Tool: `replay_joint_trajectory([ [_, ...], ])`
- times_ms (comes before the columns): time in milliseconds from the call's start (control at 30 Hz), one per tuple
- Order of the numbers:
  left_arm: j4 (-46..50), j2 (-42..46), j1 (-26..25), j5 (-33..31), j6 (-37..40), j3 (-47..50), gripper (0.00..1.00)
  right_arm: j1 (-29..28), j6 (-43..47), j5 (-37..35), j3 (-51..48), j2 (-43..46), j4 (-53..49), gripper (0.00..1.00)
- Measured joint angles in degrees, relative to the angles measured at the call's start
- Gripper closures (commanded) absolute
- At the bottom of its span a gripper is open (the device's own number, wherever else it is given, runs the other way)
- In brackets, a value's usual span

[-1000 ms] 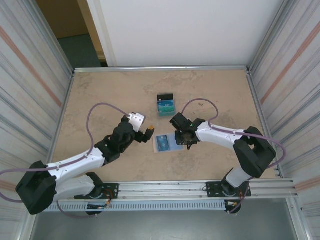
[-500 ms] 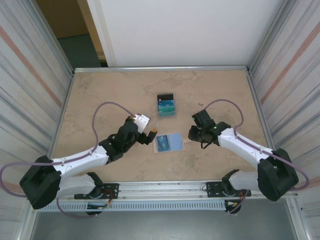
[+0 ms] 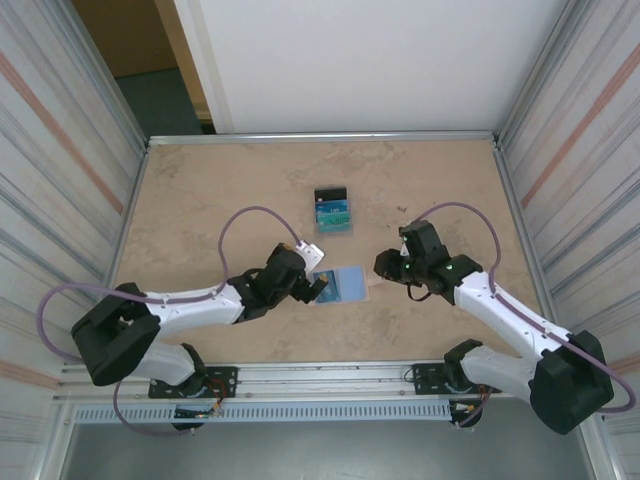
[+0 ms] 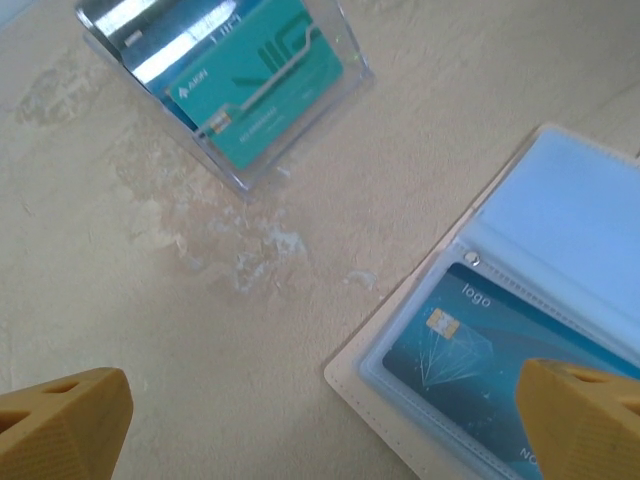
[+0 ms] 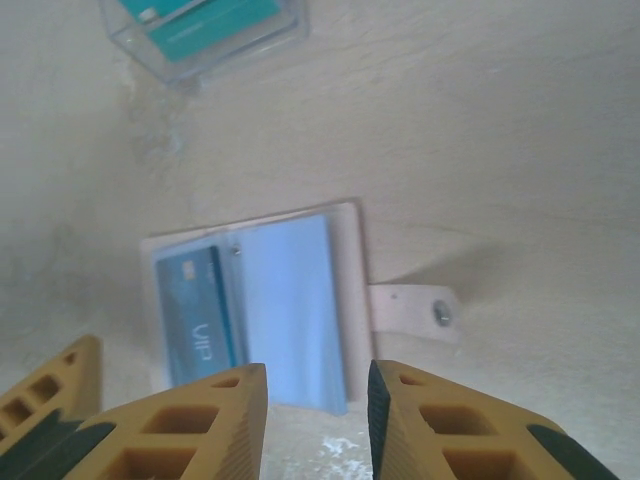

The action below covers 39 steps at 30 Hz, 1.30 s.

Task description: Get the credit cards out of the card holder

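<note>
Inside the card holder (image 3: 350, 283) the blue card (image 4: 470, 350) looks thin, stiff, slick — pinch its edge. Left hand (image 3: 318, 285) gapes wide; right hand (image 5: 316, 385) stands narrow, empty.

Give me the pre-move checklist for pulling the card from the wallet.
1. Tan folding card holder lying open on the table: ok.
2. Blue plastic credit card visible in its clear pocket: ok.
3. Left fingers spread wide and empty: ok.
4. Right fingers pinning the holder: not ok, they sit beside it.
5. Card edge exposed enough to pinch: cannot tell.
</note>
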<state>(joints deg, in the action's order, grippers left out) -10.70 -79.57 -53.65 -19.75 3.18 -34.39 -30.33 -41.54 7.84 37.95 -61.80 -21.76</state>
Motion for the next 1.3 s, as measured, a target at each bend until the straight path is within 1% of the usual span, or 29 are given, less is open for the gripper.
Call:
replay_joint_trajectory([
  [133,0.0,-2.16,0.0,-0.5,-0.04,0.0,0.01,-2.69,0.02,3.02,0.15,-4.57,3.63,0.7],
  [267,0.0,-4.39,0.02,-1.4,-0.66,0.0,0.01,-4.98,0.04,5.49,2.19,-12.87,5.35,0.73],
  [400,0.02,-5.4,0.52,-2.4,-1.97,0.0,0.01,-6.36,0.02,7.82,4.39,-19.67,7.69,0.74],
  [533,0.11,-5.4,1.33,-3.06,-3.1,0.0,0.02,-7.26,0.0,9.55,6.25,-23.89,9.57,0.74],
  [900,1.66,-5.73,1.57,-4.07,-6.01,0.5,0.02,-8.85,-0.07,10.23,8.68,-29.4,11.1,0.74],
  [1133,4.09,-5.77,1.31,-4.35,-9.11,1.36,0.01,-9.86,-0.2,10.21,8.68,-30.88,11.08,0.74],
  [1300,4.07,-7.04,0.31,-4.44,-10.45,1.42,0.01,-10.19,-0.48,10.25,8.87,-31.26,11.13,0.75],
])
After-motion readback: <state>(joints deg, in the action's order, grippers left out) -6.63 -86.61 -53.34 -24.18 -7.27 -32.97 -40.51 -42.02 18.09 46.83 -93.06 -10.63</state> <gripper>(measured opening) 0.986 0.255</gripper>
